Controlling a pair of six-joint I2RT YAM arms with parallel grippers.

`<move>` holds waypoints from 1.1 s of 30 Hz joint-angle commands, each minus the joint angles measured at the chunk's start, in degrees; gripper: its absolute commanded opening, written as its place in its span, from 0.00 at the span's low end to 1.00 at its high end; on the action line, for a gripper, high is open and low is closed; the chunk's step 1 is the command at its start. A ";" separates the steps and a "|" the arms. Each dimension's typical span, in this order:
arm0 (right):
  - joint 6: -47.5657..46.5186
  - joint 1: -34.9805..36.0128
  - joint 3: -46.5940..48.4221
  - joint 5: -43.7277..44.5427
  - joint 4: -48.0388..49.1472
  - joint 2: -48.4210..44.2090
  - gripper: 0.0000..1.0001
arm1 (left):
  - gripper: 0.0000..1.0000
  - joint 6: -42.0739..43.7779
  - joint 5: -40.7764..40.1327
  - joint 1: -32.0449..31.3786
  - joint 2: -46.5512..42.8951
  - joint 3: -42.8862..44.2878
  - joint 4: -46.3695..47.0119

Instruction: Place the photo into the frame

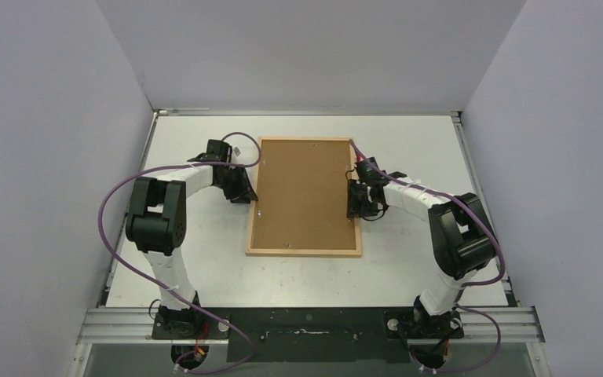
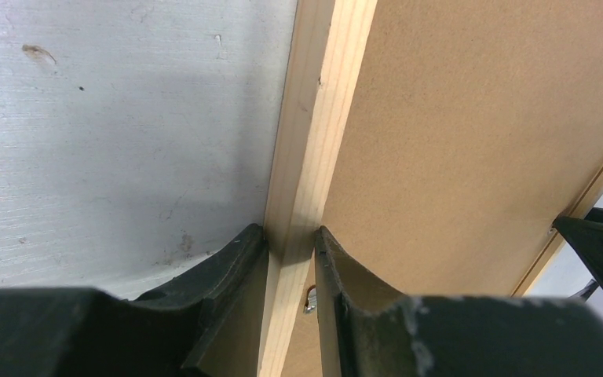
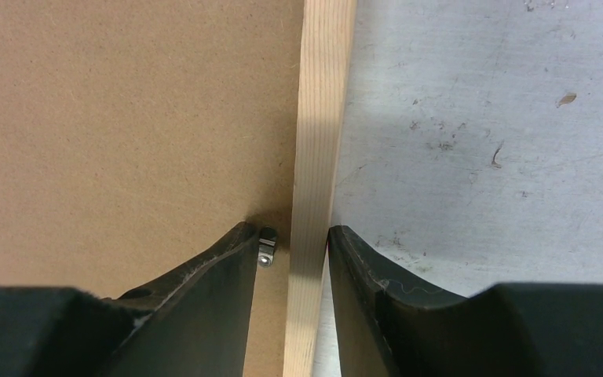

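The light-wood frame (image 1: 304, 252) lies flat in the middle of the table, back side up, with the brown backing board (image 1: 305, 192) filling it. The photo is hidden. My left gripper (image 1: 250, 195) sits on the frame's left rail (image 2: 314, 118), its jaws (image 2: 290, 232) closed against both sides of the rail. My right gripper (image 1: 353, 206) straddles the right rail (image 3: 322, 118). Its outer finger touches the rail, and its inner finger (image 3: 232, 259) stands a small gap away on the board, so the jaws (image 3: 292, 228) are open.
Small metal retaining clips sit on the board beside each rail (image 3: 266, 245) (image 2: 311, 298). The white table (image 1: 416, 141) is walled at the back and both sides. The arm bases are mounted on a rail (image 1: 306, 322) at the near edge.
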 commanded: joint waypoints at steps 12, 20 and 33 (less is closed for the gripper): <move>-3.40 -2.44 -3.18 -1.75 -2.56 -1.75 0.28 | 0.24 0.21 -6.82 0.04 5.30 -0.82 -2.12; -5.78 -2.76 -4.21 -7.08 -0.59 -1.98 0.25 | 0.23 -0.49 -6.33 0.04 5.32 -1.08 -1.57; -9.37 -3.11 -4.86 -11.00 -1.85 -1.98 0.25 | 0.23 -3.60 -4.34 0.01 6.21 -0.54 -0.25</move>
